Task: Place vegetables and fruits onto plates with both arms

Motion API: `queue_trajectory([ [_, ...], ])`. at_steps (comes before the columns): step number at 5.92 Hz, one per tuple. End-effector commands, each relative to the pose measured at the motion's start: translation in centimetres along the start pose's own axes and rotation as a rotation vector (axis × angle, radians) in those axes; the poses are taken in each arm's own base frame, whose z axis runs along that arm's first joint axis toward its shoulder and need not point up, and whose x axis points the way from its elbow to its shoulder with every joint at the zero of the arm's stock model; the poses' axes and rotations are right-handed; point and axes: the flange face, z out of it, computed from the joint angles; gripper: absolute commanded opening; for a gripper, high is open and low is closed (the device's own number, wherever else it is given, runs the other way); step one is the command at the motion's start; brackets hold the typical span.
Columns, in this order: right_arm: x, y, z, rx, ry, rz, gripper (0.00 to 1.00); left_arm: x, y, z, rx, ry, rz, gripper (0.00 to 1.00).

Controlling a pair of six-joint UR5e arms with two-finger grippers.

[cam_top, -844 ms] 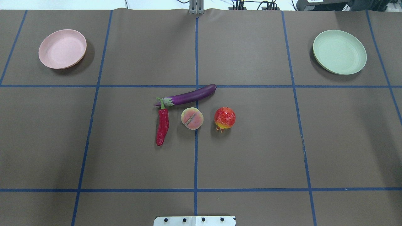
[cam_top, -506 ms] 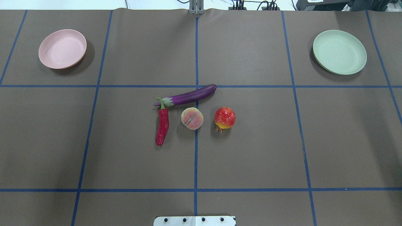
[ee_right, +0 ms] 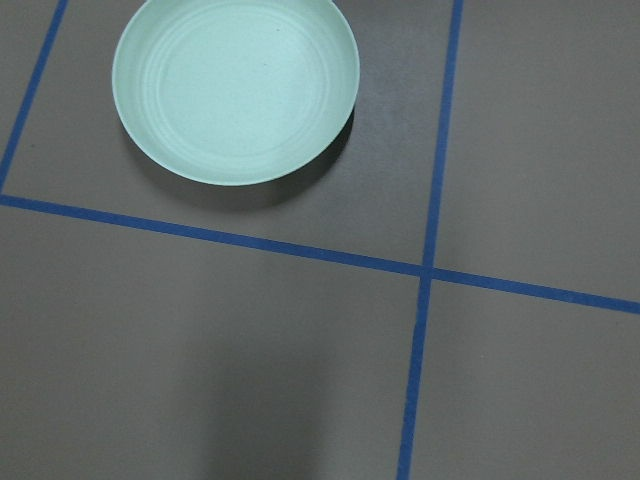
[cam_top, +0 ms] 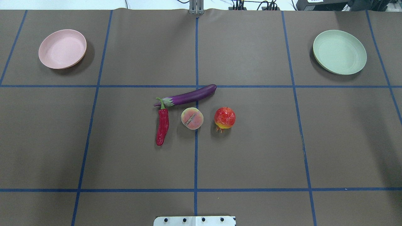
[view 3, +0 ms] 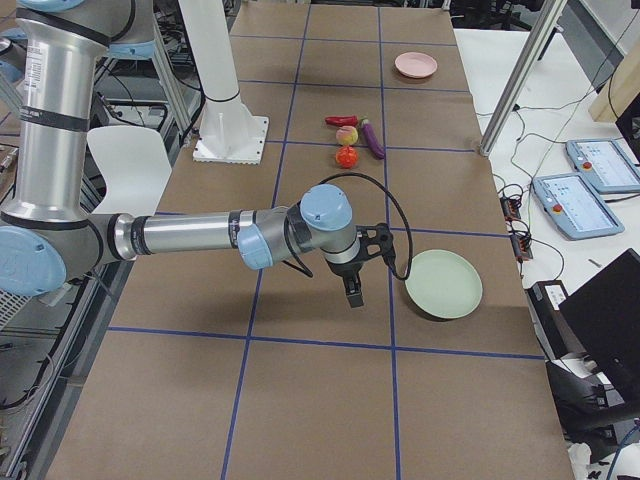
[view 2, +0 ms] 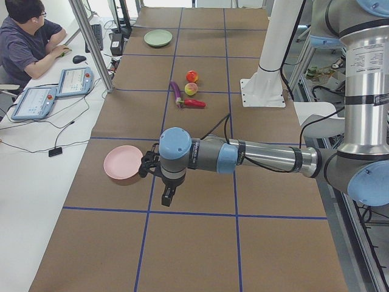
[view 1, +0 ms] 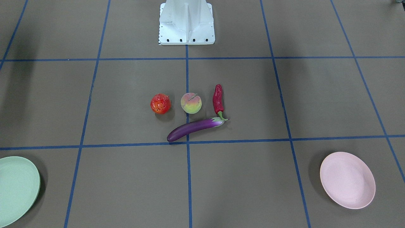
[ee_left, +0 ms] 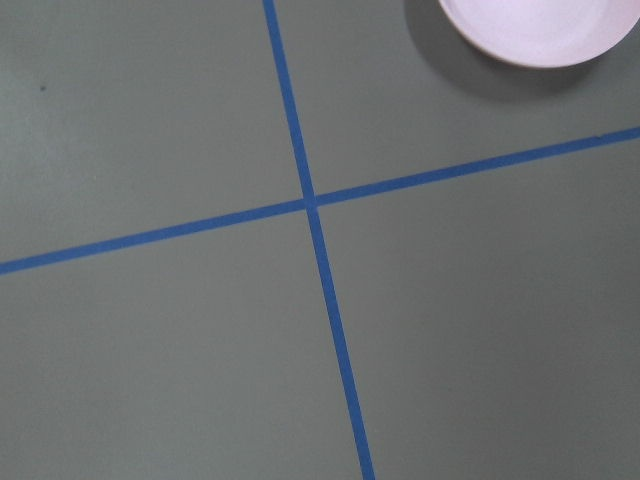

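close to the robot lie the chili (cam_top: 162, 125), peach (cam_top: 192, 118) and red fruit (cam_top: 225, 117); the chili's stem touches the eggplant (cam_top: 188, 96) behind. far off sit the pink plate (cam_top: 62, 48) and green plate (cam_top: 339, 52). left claw (view 2: 167, 196), right claw (view 3: 354, 292): both open. a pinched round fruit might roll away.

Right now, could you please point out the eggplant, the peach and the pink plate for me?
eggplant (cam_top: 188, 96), overhead view, on the middle of its purple body.
peach (cam_top: 192, 118), overhead view, on the centre of its top.
pink plate (cam_top: 62, 48), overhead view, on its bare inner surface.
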Motion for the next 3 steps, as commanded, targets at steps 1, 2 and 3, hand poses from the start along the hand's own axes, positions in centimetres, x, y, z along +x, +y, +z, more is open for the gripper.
queue_trajectory([
  [1,-3.3,-3.6,0.0,0.025,-0.034,-0.065,1.0,0.8,-5.9,-0.8,0.03,0.018,-0.008,1.0],
  [2,-5.1,-4.9,0.2,0.035,-0.049,-0.107,1.0,1.2,-6.2,-0.9,0.042,0.059,-0.019,1.0],
  [3,-7.5,-6.5,0.8,0.039,-0.07,-0.124,1.0,1.3,-6.1,-0.8,0.071,0.06,0.012,1.0],
])
